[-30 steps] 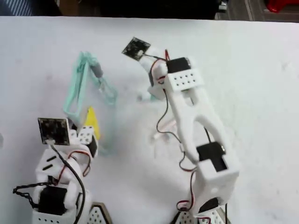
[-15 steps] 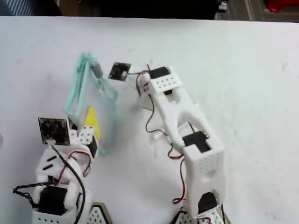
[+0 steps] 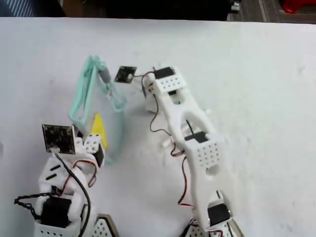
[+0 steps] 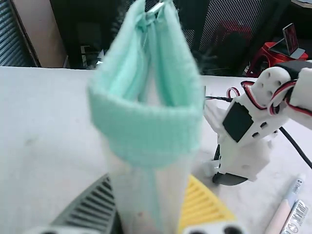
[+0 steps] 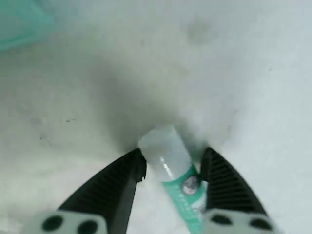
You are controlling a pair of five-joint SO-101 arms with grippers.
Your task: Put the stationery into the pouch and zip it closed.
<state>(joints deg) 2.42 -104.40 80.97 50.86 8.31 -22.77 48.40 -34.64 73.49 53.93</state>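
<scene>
A translucent pouch [image 3: 96, 94] with a teal rim stands open on the table, left of centre. My left gripper [image 3: 97, 134] is shut on its near end. In the left wrist view the pouch [image 4: 146, 117] rises between the grey and yellow fingers of that gripper [image 4: 151, 222]. My right gripper [image 3: 148, 98] points down at the table just right of the pouch. Its black fingers [image 5: 124, 178] press on both sides of a white-capped, green-labelled glue stick [image 5: 168, 156] that lies on the table. The right gripper [image 4: 226, 178] also stands low beside the pouch in the left wrist view.
Pale pens [image 3: 167, 144] lie on the table under the right arm, and the pens [image 4: 287, 209] also lie near the frame corner in the left wrist view. The table's far edge [image 3: 158, 19] borders a dark room. White tabletop stretches to the right.
The right arm has swung left toward the pouch and folded in, bringing its gripper down around the glue stick. The left arm and the pouch have barely moved.
</scene>
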